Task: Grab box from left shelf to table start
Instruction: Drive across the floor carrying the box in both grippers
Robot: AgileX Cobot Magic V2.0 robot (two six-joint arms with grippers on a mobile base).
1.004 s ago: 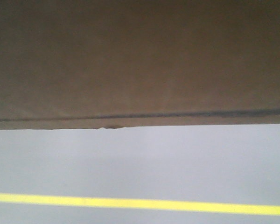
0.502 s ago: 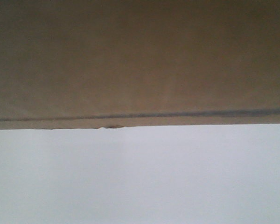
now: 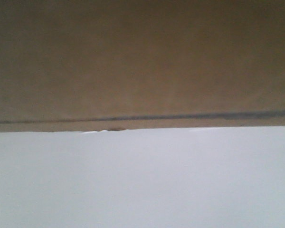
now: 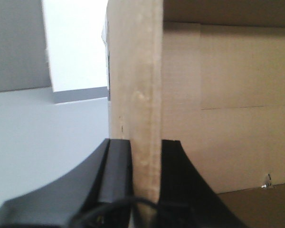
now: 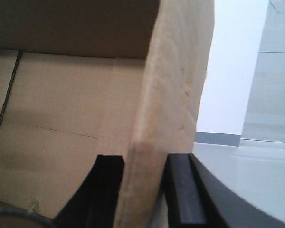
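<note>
Left gripper: your left gripper (image 4: 145,145) is clamped on the box (image 4: 228,95). Its black fingers (image 4: 116,161) press against either face of one upright cardboard side wall, so there is no gap beyond the wall's own thickness.
Right gripper: your right gripper (image 5: 142,161) has the same hold on another side wall. One finger sits inside the carton and one outside, both flat against the cardboard.
Box interior: both wrist views look into the open carton. You see plain brown inner panels with fold creases, and a shadowed panel across the top of each view.
Box from the front: the carton fills the upper half of the front view, wider than the frame. A thin dark line (image 3: 142,117) runs along it just above its lower edge.
Table: a plain white surface (image 3: 142,180) fills the lower half of the front view, right below the box's lower edge. You cannot tell from here whether the box rests on it or hangs just above it.
Beside the box: each wrist view shows a pale smooth surface outside the gripped wall.
</note>
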